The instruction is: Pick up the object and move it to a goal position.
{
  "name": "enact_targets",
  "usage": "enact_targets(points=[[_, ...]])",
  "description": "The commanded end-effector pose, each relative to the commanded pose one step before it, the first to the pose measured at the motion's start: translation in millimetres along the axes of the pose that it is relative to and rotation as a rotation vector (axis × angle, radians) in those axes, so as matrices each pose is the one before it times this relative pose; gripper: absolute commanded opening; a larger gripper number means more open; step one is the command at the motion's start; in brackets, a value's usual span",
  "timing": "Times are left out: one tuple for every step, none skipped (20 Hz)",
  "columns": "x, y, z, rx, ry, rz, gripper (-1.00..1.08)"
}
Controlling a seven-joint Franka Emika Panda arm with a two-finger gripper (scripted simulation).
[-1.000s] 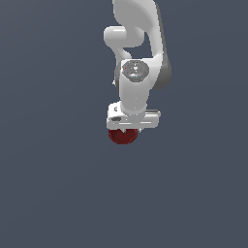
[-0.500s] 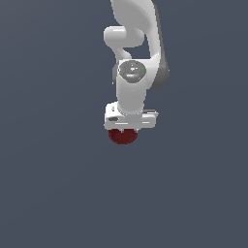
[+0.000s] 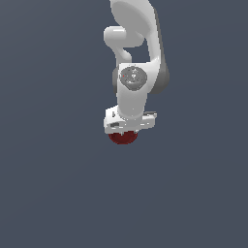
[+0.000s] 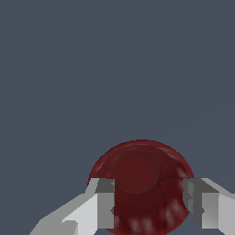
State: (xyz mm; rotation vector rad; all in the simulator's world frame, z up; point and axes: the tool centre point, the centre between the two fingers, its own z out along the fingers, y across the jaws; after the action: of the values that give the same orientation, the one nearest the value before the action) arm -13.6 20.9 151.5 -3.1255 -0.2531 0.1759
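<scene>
White two-fingered end effector (image 4: 149, 204) is open over the small dark red glossy ball (image 4: 141, 183), beneath the arm's white head. You should set the fingers around it and close them, then carry it steadily, squeeze constant, toward a goal unseen here.

The white gripper head (image 3: 130, 122) hid the top of the dark red ball (image 3: 122, 137); the fingertips were seemingly concealed there, and the frame edge cropped the ball's underside in the wrist view.

I am in a bare simulated space: flat, even grey-blue all round my smooth white arm (image 3: 138, 58), without texture or furnishings.
</scene>
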Motion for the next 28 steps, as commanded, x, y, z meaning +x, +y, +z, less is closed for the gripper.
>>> enact_targets(points=[[1.43, 1.27, 3.49, -0.00358, -0.01842, -0.05116, 0.28], [0.65, 0.64, 1.57, -0.00140, -0.00851, -0.02367, 0.28], [0.67, 0.71, 1.67, -0.00130, -0.00907, -0.02512, 0.28], [0.68, 0.79, 1.76, -0.00116, -0.00962, -0.02653, 0.28], [0.69, 0.87, 1.85, -0.00099, -0.01018, -0.02794, 0.28], [0.67, 0.93, 1.90, -0.00076, -0.01052, -0.02876, 0.28], [0.64, 0.97, 1.90, -0.00050, -0.01054, -0.02872, 0.28], [0.59, 1.01, 1.89, -0.00024, -0.01054, -0.02864, 0.28], [0.55, 1.05, 1.89, 0.00003, -0.01054, -0.02856, 0.28], [0.51, 1.08, 1.89, 0.00029, -0.01053, -0.02849, 0.28], [0.46, 1.11, 1.88, 0.00055, -0.01051, -0.02841, 0.28], [0.42, 1.14, 1.88, 0.00082, -0.01048, -0.02834, 0.28], [0.37, 1.17, 1.87, 0.00108, -0.01045, -0.02826, 0.28], [0.32, 1.19, 1.87, 0.00135, -0.01041, -0.02818, 0.28], [0.27, 1.21, 1.87, 0.00161, -0.01036, -0.02810, 0.28], [0.22, 1.23, 1.86, 0.00188, -0.01031, -0.02802, 0.28], [0.17, 1.25, 1.86, 0.00214, -0.01025, -0.02795, 0.28], [0.12, 1.27, 1.86, 0.00240, -0.01018, -0.02786, 0.28], [0.07, 1.28, 1.86, 0.00266, -0.01011, -0.02779, 0.28], [0.02, 1.29, 1.86, 0.00292, -0.01002, -0.02771, 0.28], [-0.04, 1.30, 1.85, 0.00318, -0.00993, -0.02763, 0.28], [-0.10, 1.31, 1.85, 0.00343, -0.00983, -0.02754, 0.28], [-0.14, 1.31, 1.85, 0.00369, -0.00974, -0.02747, 0.28], [-0.20, 1.32, 1.85, 0.00394, -0.00962, -0.02737, 0.28], [-0.25, 1.32, 1.85, 0.00419, -0.00951, -0.02731, 0.28], [-0.31, 1.32, 1.85, 0.00444, -0.00938, -0.02721, 0.28], [-0.36, 1.31, 1.85, 0.00468, -0.00925, -0.02714, 0.28], [-0.41, 1.31, 1.85, 0.00492, -0.00911, -0.02706, 0.28]])
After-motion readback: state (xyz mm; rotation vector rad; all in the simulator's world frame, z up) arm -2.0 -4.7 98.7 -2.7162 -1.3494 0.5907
